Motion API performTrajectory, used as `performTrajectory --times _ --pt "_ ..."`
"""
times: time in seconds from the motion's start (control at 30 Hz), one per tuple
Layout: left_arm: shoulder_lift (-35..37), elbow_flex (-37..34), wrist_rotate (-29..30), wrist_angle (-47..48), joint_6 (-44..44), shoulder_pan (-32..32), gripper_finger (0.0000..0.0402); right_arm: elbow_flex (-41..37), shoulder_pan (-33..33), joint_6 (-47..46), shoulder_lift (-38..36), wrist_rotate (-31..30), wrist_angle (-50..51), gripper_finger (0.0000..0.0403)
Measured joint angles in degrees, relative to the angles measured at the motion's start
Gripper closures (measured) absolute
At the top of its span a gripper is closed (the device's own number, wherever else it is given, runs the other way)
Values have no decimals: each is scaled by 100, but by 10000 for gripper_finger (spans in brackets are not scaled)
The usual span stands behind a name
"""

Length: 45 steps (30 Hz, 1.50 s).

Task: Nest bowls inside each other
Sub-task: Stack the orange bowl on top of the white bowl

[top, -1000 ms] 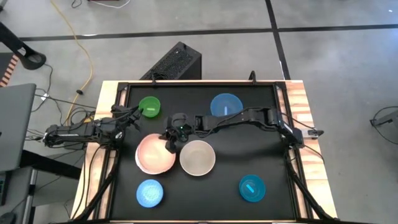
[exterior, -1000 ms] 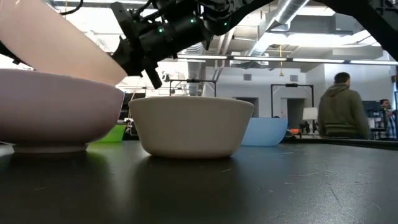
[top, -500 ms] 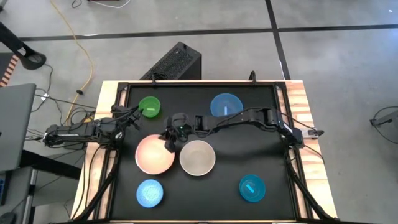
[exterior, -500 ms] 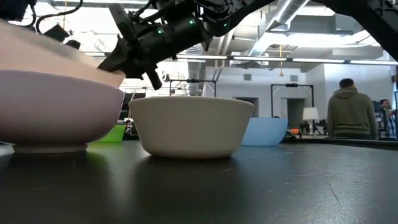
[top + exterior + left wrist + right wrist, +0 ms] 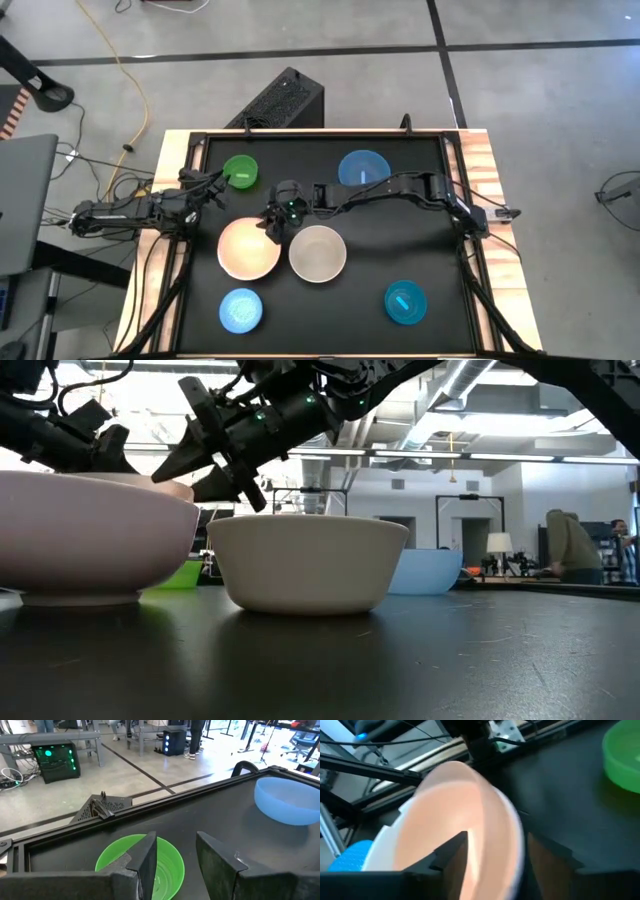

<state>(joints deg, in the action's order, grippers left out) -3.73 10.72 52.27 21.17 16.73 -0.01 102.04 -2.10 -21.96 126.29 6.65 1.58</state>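
Pink bowl point(image 5: 249, 250) sits nested in the white bowl point(image 5: 90, 545), left of the cream bowl point(image 5: 318, 253). Right end effector point(image 5: 274, 222), spread, hovers over its rim; lifting straight up should avoid tipping it.

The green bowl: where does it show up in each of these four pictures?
High view: green bowl near the table's far left.
Low view: a sliver between two big bowls.
Left wrist view: behind the fingers.
Right wrist view: at the edge.
Shared landmark: the black tabletop.
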Motion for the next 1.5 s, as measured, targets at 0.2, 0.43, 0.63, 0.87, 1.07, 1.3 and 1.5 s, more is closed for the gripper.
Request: performTrajectory --times 0.2,0.43,0.63,0.87,1.07,1.3,1.5 --pt "0 0 -3 39 -1 -1 276 2 -139 421 -366 188 119 144" --pt "1 0 -4 39 3 0 276 4 76 930 -299 440 -444 162" --pt "2 0 -2 37 29 0 276 -20 167 1284 -14 373 -568 290" --pt "2 0 -55 37 42 -2 276 0 -21 1125 -34 350 -589 384" --pt "2 0 -55 37 42 -1 276 -13 -80 1324 -34 631 -475 395" --pt "2 0 -55 37 42 -2 276 -15 -87 1252 -34 682 -211 398" --pt "2 0 -83 35 44 -2 276 -17 -177 1168 -34 637 30 399"
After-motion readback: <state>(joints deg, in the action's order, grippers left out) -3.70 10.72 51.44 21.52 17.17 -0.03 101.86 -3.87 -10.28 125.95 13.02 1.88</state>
